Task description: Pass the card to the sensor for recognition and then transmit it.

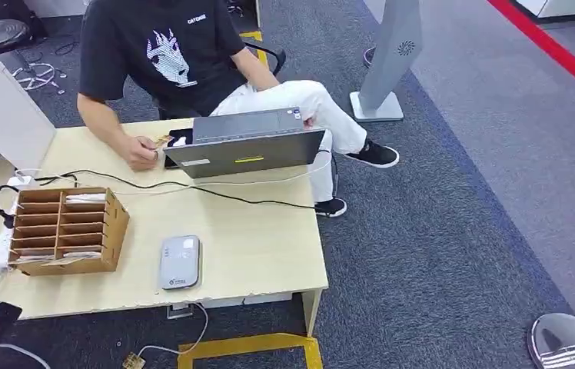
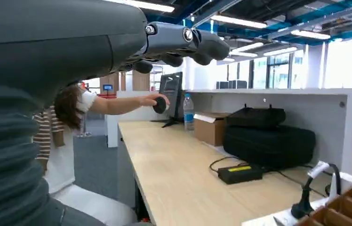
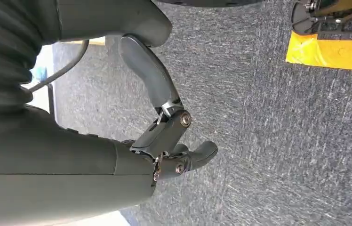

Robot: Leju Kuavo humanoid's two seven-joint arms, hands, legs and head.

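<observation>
Looking at the desk (image 1: 269, 254) from the head view, you see the grey card sensor (image 1: 180, 261) lying flat near the front edge, just beside the cardboard organizer (image 1: 65, 229), whose slots hold pale cards (image 1: 84, 198). Behind them a seated person's hand (image 1: 144, 152) holds a small item next to the open laptop (image 1: 244, 144); you cannot tell if it is a card. Your left hand (image 2: 183, 42) holds nothing, fingers loosely curled. Your right hand (image 3: 169, 136) hangs over the carpet, fingers apart, holding nothing.
</observation>
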